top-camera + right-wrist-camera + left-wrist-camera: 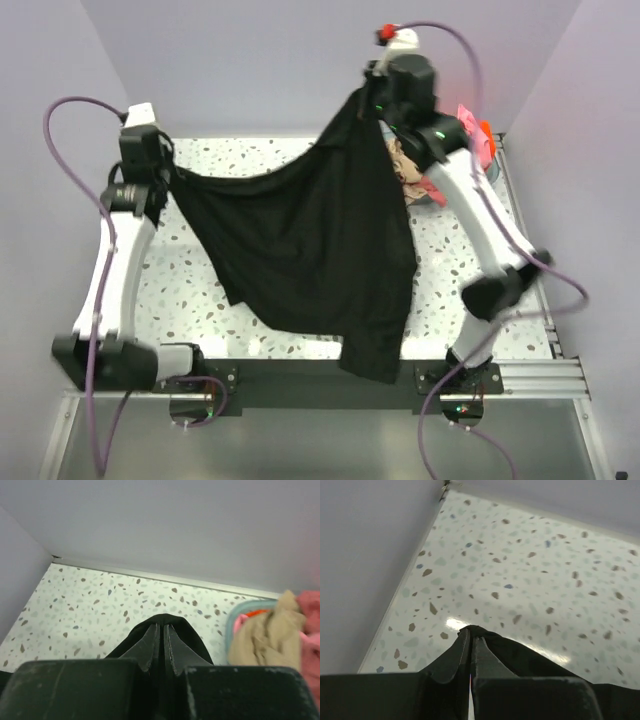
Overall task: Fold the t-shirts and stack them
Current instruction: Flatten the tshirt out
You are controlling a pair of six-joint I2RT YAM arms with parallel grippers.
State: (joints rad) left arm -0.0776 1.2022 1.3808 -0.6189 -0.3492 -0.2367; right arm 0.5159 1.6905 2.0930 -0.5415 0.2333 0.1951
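Note:
A large black t-shirt [310, 250] hangs in the air between my two arms, sagging toward the table's near edge. My left gripper [165, 180] is shut on one of its corners at the left; in the left wrist view the gripper [470, 639] pinches black cloth [530, 660]. My right gripper [375, 105], raised high at the back right, is shut on another corner; in the right wrist view the gripper [162, 627] has black cloth [197, 645] draped around its tips. Tan [265, 635] and pink [310, 625] t-shirts lie bunched in the teal basket [231, 622].
The teal basket [492, 165] sits at the table's back right corner, partly behind the right arm. The speckled table [190, 300] is walled on the left, back and right. The shirt's lowest fold [372, 355] hangs over the black front rail.

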